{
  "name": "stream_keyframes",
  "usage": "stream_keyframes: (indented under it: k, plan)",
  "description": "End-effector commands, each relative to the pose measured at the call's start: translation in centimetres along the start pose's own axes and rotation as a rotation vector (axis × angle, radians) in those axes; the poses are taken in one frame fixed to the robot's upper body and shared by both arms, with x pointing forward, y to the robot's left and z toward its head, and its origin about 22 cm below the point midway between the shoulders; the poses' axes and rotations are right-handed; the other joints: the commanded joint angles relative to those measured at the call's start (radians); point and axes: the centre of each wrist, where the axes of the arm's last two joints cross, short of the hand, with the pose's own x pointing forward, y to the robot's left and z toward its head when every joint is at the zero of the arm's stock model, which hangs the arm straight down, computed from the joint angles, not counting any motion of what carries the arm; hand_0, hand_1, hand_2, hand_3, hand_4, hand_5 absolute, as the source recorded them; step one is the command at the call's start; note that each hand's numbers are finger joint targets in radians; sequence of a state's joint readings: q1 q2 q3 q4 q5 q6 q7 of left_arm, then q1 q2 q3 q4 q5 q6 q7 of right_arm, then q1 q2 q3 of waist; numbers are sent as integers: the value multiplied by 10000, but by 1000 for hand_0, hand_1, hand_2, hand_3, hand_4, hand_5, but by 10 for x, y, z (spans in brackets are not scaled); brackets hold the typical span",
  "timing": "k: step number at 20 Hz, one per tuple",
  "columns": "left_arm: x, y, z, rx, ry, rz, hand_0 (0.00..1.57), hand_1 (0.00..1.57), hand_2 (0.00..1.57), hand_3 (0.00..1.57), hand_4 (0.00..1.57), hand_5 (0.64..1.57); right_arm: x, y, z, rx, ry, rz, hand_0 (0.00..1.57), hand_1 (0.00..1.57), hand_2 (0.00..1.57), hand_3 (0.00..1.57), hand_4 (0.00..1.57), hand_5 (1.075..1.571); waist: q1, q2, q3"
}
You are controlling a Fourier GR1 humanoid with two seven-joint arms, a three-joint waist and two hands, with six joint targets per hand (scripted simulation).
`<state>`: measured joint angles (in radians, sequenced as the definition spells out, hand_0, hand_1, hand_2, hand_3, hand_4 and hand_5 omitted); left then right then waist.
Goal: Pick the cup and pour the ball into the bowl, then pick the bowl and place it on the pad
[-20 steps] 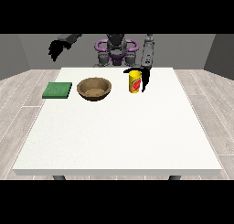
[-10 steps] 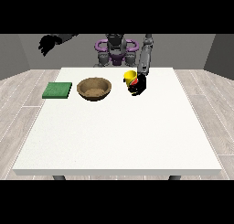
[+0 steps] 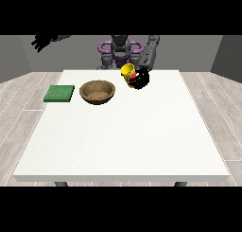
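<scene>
In the front view, the black hand at the view's right (image 3: 140, 79) is gripping the yellow cup with red markings (image 3: 128, 71), holding it tilted above the white table (image 3: 123, 136), just right of the brown wooden bowl (image 3: 97, 92); the hand is covering much of the cup, and the ball is not showing. The flat green square pad (image 3: 59, 93) is lying left of the bowl. The hand at the view's left (image 3: 41, 41) is hanging raised, well beyond the table's far left corner, its fingers too small for me to tell whether they are curled.

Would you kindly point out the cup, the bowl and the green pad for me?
cup (image 3: 127, 70), front view, yellow side near its rim.
bowl (image 3: 97, 98), front view, brown outer wall.
green pad (image 3: 59, 93), front view, middle of its top.
</scene>
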<state>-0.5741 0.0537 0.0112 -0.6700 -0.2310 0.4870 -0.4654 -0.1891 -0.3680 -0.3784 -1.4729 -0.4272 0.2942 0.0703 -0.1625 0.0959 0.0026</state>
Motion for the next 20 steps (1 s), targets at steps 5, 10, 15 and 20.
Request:
stream_keyframes:
  k: [5, 10, 15, 20]
  plan:
    - [12, -14, -16, -726, -1041, -5993, 1370, 1370, 1571, 1571, 1455, 1531, -25, -4, 3, 68, 1298, -12, 0, 0, 0, 193, 661, 1563, -47, -1218, 61]
    - [53, -66, -17, -1757, -1130, -7067, 1357, 1357, 1571, 1571, 1456, 1535, -40, -35, 13, -754, 1557, -254, 0, 0, 0, 0, 681, 1559, 634, -1464, -5]
    - [91, -79, -38, -1727, -1353, -8827, 1359, 1359, 1571, 1571, 1466, 1531, -62, -43, 28, -463, 1604, -301, 0, 0, 0, 0, 675, 1556, 343, -1319, 0]
    - [105, -90, -35, -1680, -1699, -11068, 1351, 1351, 1571, 1571, 1364, 1563, -48, -46, 2, -620, 1816, -513, 0, 0, 0, 127, 691, 1554, 355, -1644, -6]
